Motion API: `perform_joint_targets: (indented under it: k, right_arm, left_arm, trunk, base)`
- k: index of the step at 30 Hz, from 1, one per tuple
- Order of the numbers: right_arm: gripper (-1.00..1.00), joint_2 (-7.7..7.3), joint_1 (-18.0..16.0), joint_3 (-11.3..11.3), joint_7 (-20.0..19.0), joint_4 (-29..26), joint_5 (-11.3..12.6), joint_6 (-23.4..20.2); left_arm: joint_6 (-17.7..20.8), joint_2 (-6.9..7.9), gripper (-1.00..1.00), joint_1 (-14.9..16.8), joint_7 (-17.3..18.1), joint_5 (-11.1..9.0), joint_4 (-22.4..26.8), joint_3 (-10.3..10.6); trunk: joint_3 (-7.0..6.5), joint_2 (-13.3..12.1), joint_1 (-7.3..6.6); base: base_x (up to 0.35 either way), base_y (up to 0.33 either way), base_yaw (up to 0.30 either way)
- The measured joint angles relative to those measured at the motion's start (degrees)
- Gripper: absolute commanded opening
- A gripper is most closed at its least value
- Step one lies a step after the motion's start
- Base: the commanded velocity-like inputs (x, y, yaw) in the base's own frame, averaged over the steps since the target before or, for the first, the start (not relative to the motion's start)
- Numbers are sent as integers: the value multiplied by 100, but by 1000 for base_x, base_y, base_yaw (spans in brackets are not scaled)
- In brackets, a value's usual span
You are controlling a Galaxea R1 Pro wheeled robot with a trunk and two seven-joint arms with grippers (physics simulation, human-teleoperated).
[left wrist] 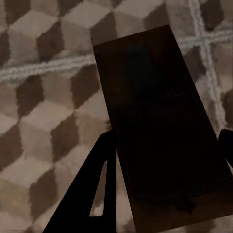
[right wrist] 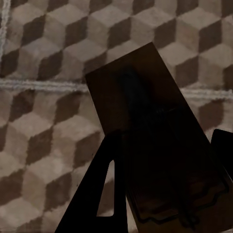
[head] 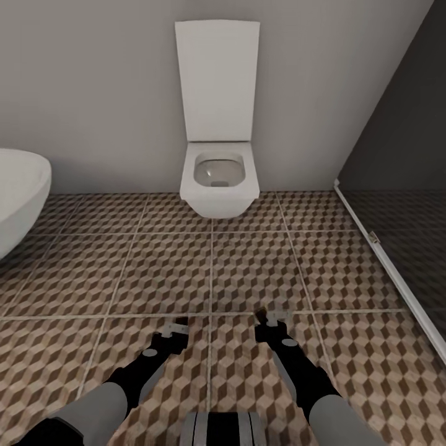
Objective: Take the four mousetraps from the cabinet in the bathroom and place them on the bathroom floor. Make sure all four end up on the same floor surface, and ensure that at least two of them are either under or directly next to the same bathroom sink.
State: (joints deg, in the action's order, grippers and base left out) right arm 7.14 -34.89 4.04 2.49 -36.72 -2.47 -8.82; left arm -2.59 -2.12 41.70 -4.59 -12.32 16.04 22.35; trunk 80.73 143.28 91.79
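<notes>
A dark, shadowed flat mousetrap (left wrist: pixel 155 121) lies between the fingers of my left gripper (left wrist: pixel 162 165), which is shut on it. A second mousetrap (right wrist: pixel 145 126) is held the same way in my right gripper (right wrist: pixel 162 170). In the head view both arms reach forward low over the bathroom floor (head: pixel 248 260). The left gripper (head: pixel 176 327) and right gripper (head: pixel 271 320) sit side by side, each with a small brown piece at its tip. The cabinet is out of view.
A white wall-hung toilet (head: pixel 218 179) with its lid raised stands straight ahead against the grey wall. The rim of a white sink (head: pixel 18 192) is at the left. A dark glass shower screen (head: pixel 402 173) with a white floor rail (head: pixel 384 260) bounds the right.
</notes>
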Motion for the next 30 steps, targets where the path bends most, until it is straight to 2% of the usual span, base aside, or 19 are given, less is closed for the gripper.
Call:
perform_joint_targets:
  k: [20,30]
  right_arm:
    - [-100,0,0,0,0,0,-2,0]
    - [-100,0,0,3,0,0,-4,0]
  left_arm:
    - [-4,-2,-100,0,0,0,5,0]
    - [-9,-1,-100,1,2,2,9,0]
  trunk:
    - [609,27,51]
    - [629,27,51]
  base:
    - [0,0,0]
    - [0,0,0]
